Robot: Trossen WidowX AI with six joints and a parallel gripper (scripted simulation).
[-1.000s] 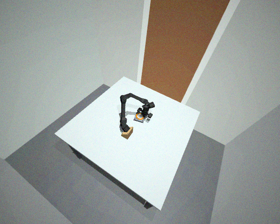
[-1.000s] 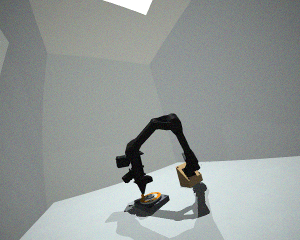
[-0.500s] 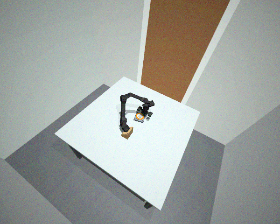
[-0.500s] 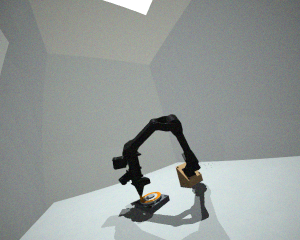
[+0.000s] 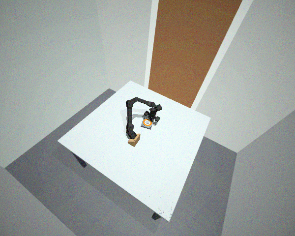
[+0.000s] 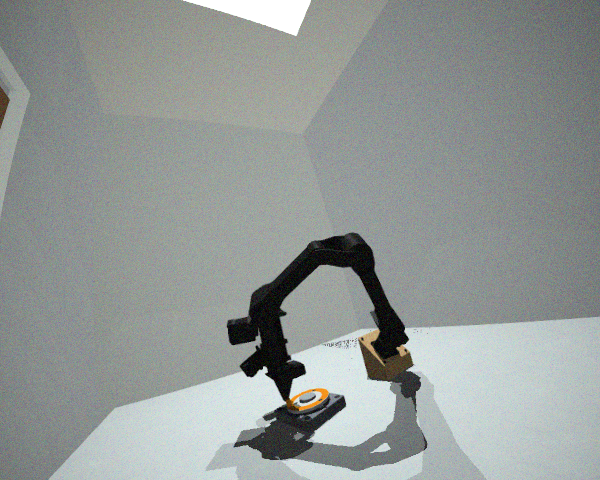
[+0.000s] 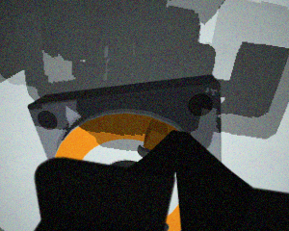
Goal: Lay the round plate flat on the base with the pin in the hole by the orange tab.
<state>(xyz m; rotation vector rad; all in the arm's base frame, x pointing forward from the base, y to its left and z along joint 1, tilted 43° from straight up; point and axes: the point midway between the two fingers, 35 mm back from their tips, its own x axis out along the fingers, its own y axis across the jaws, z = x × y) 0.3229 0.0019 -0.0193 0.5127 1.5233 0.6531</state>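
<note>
The gripper has its fingers pressed together on nothing, making one blunt tip set down at the plate's near rim, touching or nearly so; the plate rides on the post over the base; the pin is not discernible. The plate looks stiff, light and slick; I judge a sideways push on the tab better than any pinch.
</note>
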